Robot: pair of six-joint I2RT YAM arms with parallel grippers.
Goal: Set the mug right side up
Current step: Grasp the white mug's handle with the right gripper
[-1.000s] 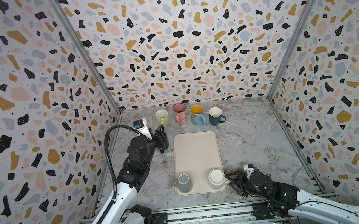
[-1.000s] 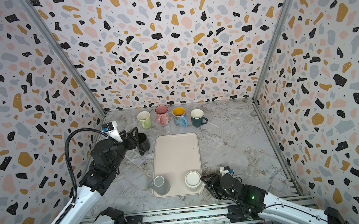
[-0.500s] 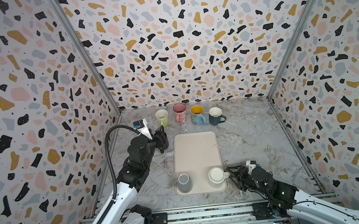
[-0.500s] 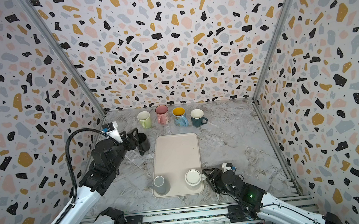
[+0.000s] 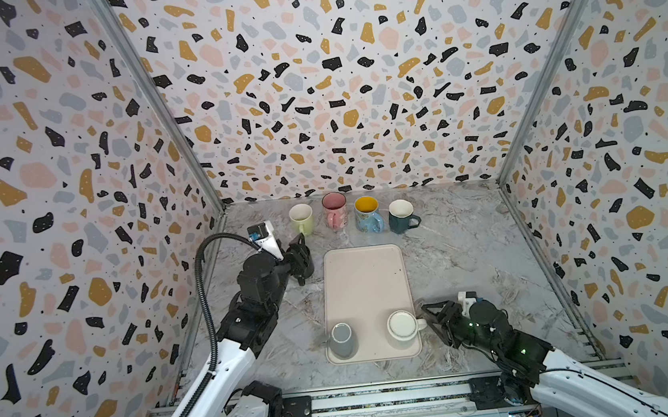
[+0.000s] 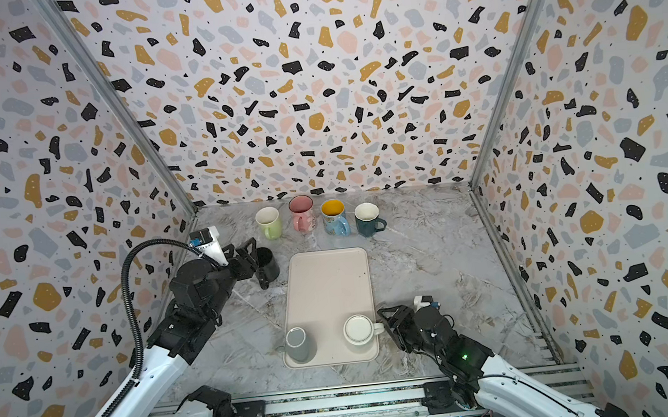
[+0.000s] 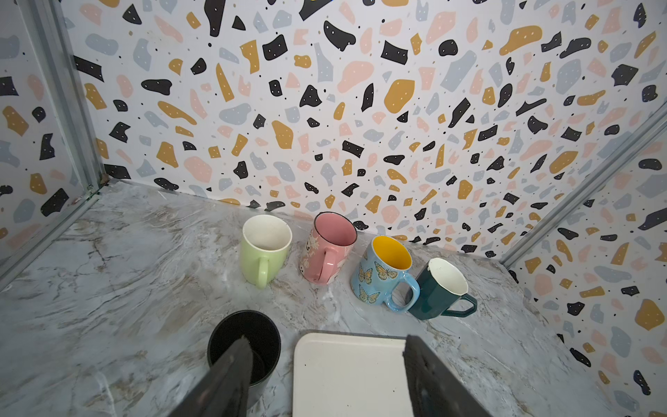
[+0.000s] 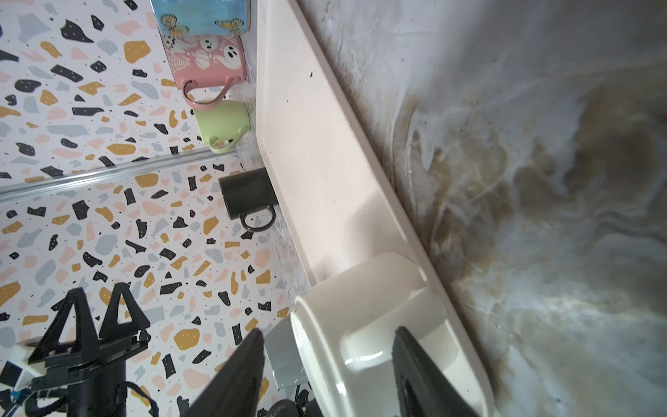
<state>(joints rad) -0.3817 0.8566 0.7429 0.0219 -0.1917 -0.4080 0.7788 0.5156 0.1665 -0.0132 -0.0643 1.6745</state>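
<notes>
A cream mug (image 5: 402, 325) (image 6: 358, 329) (image 8: 361, 289) stands upside down on the front right of the beige tray (image 5: 366, 281) (image 6: 329, 285) (image 8: 317, 162). Its handle points right. My right gripper (image 5: 428, 319) (image 6: 385, 325) (image 8: 329, 331) is open, low at the tray's edge, its fingers either side of that handle. A grey mug (image 5: 342, 338) (image 6: 297, 344) is upside down at the tray's front left. A black mug (image 6: 268, 261) (image 7: 245, 339) stands upright just left of the tray. My left gripper (image 5: 299, 258) (image 6: 251, 259) (image 7: 326, 341) is open beside it, holding nothing.
Along the back wall stand upright mugs: green (image 5: 301, 219), pink (image 5: 334, 209), blue butterfly (image 5: 367, 214) and dark teal (image 5: 402, 216). Terrazzo-patterned walls close in the marble table on three sides. A metal rail runs along the front edge.
My right gripper has moved toward the back wall and a little right and its jaws have narrowed slightly. The left arm has barely moved.
</notes>
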